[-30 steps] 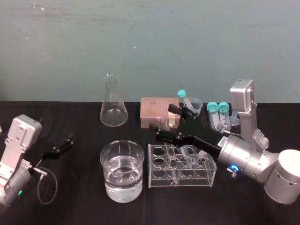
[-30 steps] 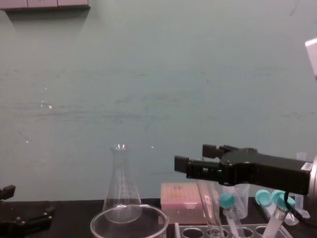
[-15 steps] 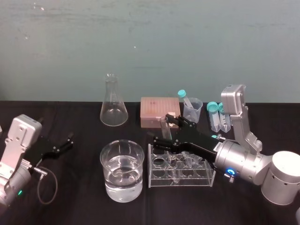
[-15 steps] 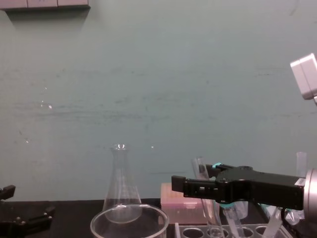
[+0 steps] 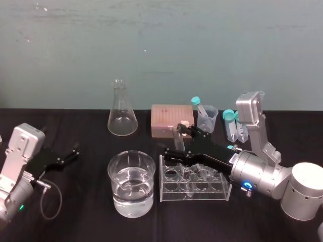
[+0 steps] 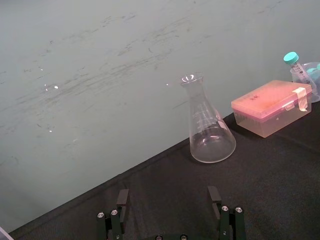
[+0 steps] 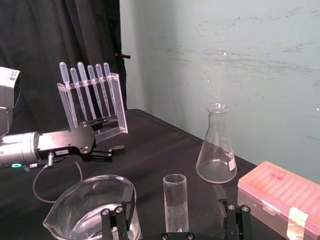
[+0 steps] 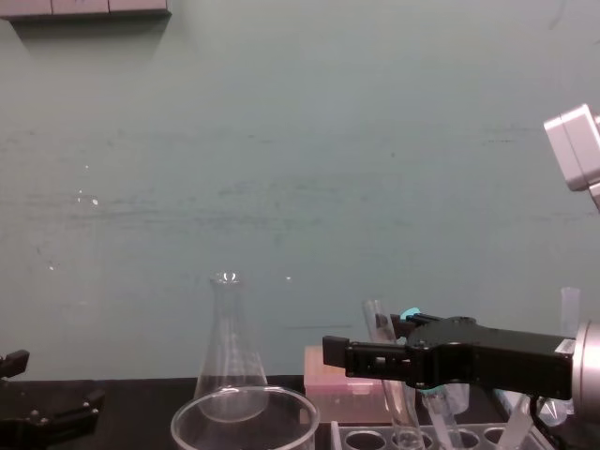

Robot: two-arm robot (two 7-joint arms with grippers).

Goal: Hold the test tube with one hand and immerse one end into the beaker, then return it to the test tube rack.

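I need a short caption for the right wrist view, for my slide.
Open right gripper straddles the test tube, not touching it; beaker close by, flask and pink box farther off.

I read: beaker (image 5: 131, 184) on counter (image 5: 81, 212), left of test tube rack (image 5: 202, 190) | flask (image 5: 122, 116) and box (image 5: 169, 118) behind them | test tube (image 7: 175, 202) in rack, between the fingers of right pincer (image 5: 176, 141) | left pincer (image 5: 75, 150) far left.

Head camera looks down on the tabletop (image 5: 81, 201), chest camera low across it, wrist cameras face the far wall (image 5: 161, 50); all share the flask (image 5: 122, 113).
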